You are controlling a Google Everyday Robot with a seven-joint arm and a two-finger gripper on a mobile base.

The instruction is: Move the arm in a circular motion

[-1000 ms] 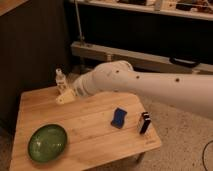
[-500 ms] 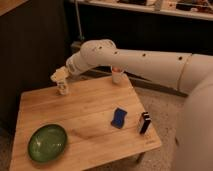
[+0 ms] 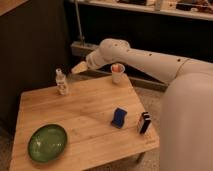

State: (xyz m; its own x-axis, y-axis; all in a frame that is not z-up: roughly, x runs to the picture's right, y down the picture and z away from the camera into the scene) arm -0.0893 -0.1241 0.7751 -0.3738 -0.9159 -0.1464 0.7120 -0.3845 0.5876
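The arm (image 3: 150,60) is thick and white with small dark holes, reaching in from the right across the back of the wooden table (image 3: 80,120). Its rounded end segment sits above the table's far edge, beside a white cup (image 3: 117,73). The gripper (image 3: 78,68) shows as a flat tan wedge pointing left and down, hanging in the air right of a small clear bottle (image 3: 61,82) and holding nothing that I can see.
A green plate (image 3: 47,142) lies at the front left. A blue sponge (image 3: 119,117) and a dark box with a white side (image 3: 144,122) stand at the right. Dark walls and a metal rail run behind the table.
The arm has swung to the right, away from the bottle toward the table's back edge. The wedge tip, earlier just by the bottle, now hangs farther right.
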